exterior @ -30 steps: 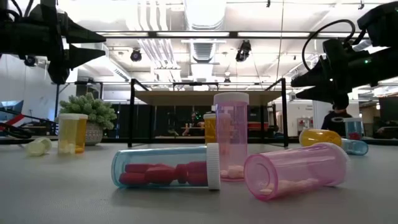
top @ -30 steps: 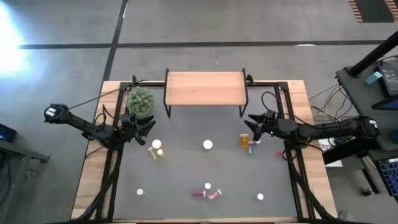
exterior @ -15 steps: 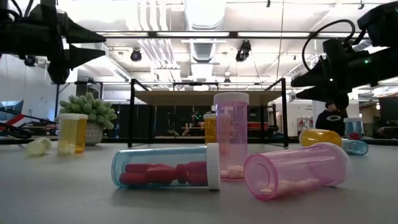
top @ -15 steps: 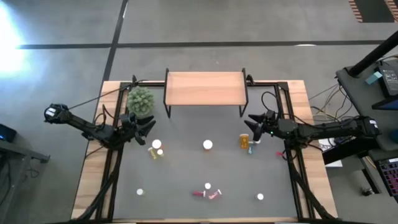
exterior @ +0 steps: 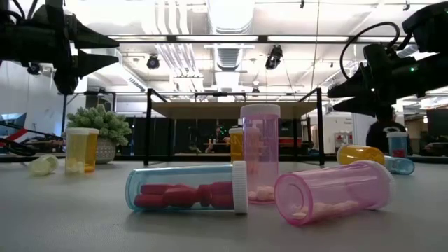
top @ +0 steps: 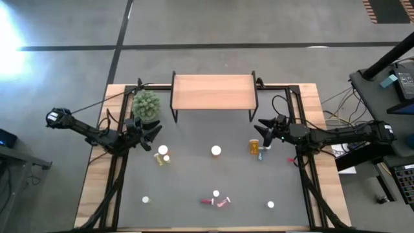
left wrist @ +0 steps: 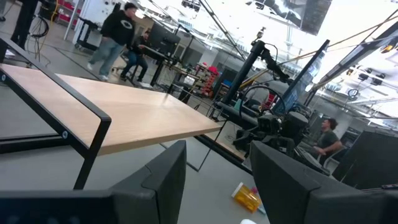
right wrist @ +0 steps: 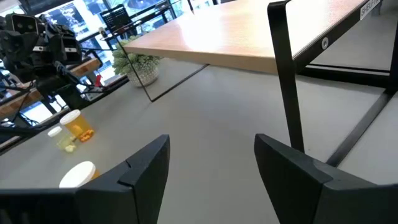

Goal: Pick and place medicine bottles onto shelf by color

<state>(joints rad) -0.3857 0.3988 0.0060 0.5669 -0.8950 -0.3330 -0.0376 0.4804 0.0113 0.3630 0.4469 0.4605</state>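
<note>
The light-wood shelf [top: 213, 92] stands on black legs at the table's far middle, its board bare. Medicine bottles are scattered on the grey table: a yellow one [top: 162, 157] upright at the left, an orange one [top: 254, 147] and a small blue one [top: 261, 155] at the right, and pink and blue ones [top: 215, 200] near the front edge. One blue bottle [exterior: 187, 187] and one pink bottle [exterior: 332, 196] lie on their sides. My left gripper [top: 157, 131] hovers open beside the plant. My right gripper [top: 261, 126] hovers open above the orange bottle. Neither has anything between its fingers.
A green bushy plant [top: 146, 105] in a pot stands at the far left, next to the shelf's left leg. White-capped bottles stand alone at the table's middle [top: 216, 151], near left [top: 145, 200] and near right [top: 270, 204]. People move about in the room beyond.
</note>
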